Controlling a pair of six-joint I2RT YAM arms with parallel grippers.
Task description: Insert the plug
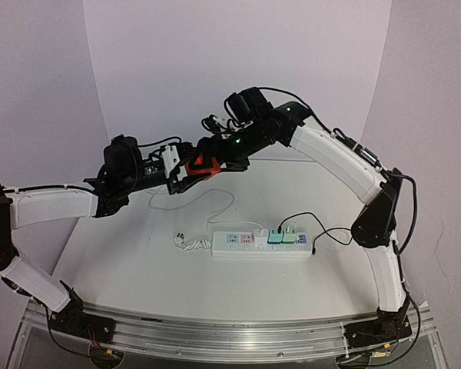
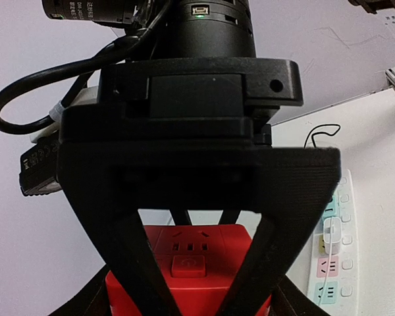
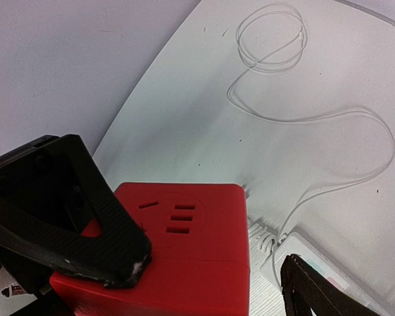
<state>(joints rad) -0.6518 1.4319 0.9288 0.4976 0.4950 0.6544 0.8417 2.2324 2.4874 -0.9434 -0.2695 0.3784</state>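
You have the red cube-shaped plastic socket adapter [image 1: 202, 164] up in the air in the upper middle of the top view, well above the white table [image 1: 131, 261]. Both arms meet on it. The left gripper [image 1: 180, 171] appears clamped on it: in the left wrist view its dark fingers [image 2: 92, 299] press the cube's sides at the bottom corners of the frame. The right gripper [image 3: 210, 268] stands apart. A black finger of the left gripper lies against the cube at the left of the right wrist view, and the right gripper's own finger, at the lower right, shows a gap to it.

Nothing of the insertion itself is done. The long white power strip [image 1: 257, 244] lies in the lower middle of the top view, well apart from the cube. Its right-hand sockets are filled, and the pink ones at its left look free. A thin white cable [image 1: 215, 201] loops just behind it. As I judge it, you have the whole carry down, the lining up of the prongs, which I cannot see, and the press home left to do.
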